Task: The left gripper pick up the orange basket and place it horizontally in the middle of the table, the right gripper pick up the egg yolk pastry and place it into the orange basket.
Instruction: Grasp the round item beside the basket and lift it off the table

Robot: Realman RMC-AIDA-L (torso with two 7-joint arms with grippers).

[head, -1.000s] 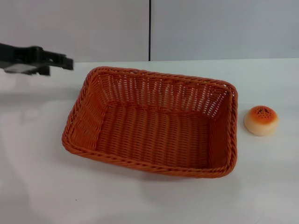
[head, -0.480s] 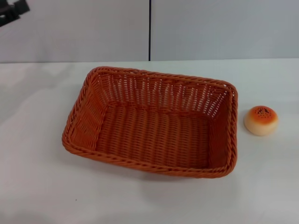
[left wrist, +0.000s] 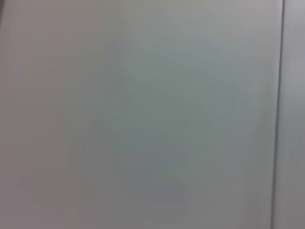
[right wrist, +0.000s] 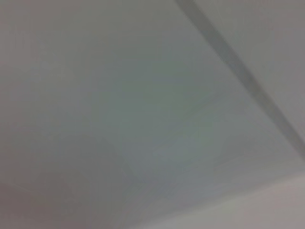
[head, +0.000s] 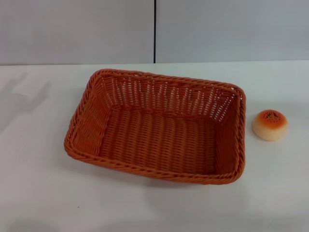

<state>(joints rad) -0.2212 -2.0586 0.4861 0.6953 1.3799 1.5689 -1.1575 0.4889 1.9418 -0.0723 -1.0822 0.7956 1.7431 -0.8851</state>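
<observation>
Orange basket (head: pixel 157 128) mid-table (head: pixel 38 193) (empty) | egg yolk pastry (head: pixel 270 124) beside | grippers unseen

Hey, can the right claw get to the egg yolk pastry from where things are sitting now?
Probably yes. The egg yolk pastry sits alone on the table, apart from the orange basket, with nothing over it or crowding its open side. The right claw itself is out of view, so its starting point is unknown.

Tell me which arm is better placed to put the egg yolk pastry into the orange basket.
Right, probably. The egg yolk pastry lies on the table just off the orange basket's right end, on the robot's right side. Neither claw shows in any view.
</observation>
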